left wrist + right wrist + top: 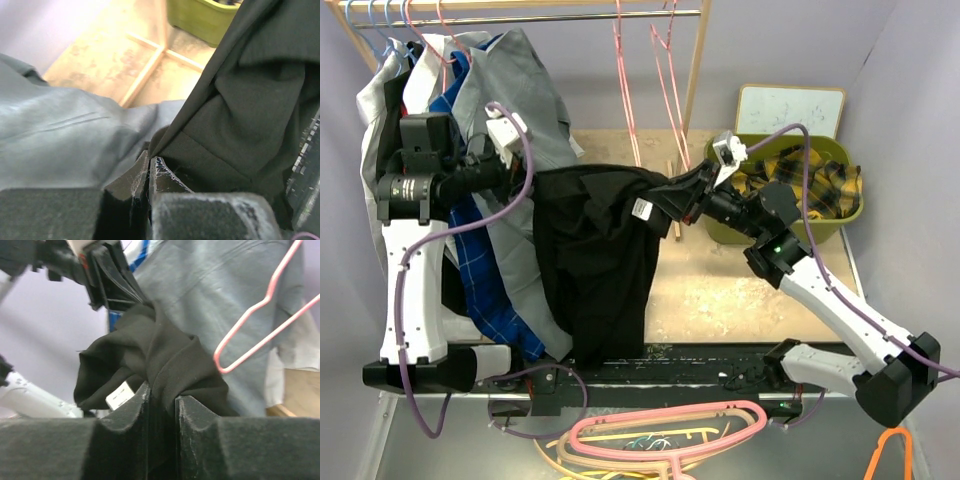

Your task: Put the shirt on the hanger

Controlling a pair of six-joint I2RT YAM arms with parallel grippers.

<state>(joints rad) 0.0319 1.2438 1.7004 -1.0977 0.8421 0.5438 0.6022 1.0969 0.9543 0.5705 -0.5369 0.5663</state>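
The black shirt (pixel 595 260) hangs above the table, stretched between my two grippers, most of its cloth drooping down toward the near edge. My left gripper (pixel 533 172) is shut on the shirt's left edge; in the left wrist view the fingertips (pixel 149 157) meet on a fold of the dark cloth (pixel 250 115). My right gripper (pixel 686 192) holds the right end near the white label, and a bunch of black cloth (pixel 150 350) fills the narrow gap at its tips (pixel 162 390). A thin pink hanger (pixel 625 90) hangs on the rail behind, and it shows as a pink wire (pixel 250 325) in the right wrist view.
A large grey shirt (pixel 520 90) and blue clothes hang on the rail at the left, close behind my left gripper. A green basket (pixel 775 235) with plaid cloth stands at the back right. A thick pink hanger (pixel 670 430) and an orange one (pixel 890 455) lie at the near edge.
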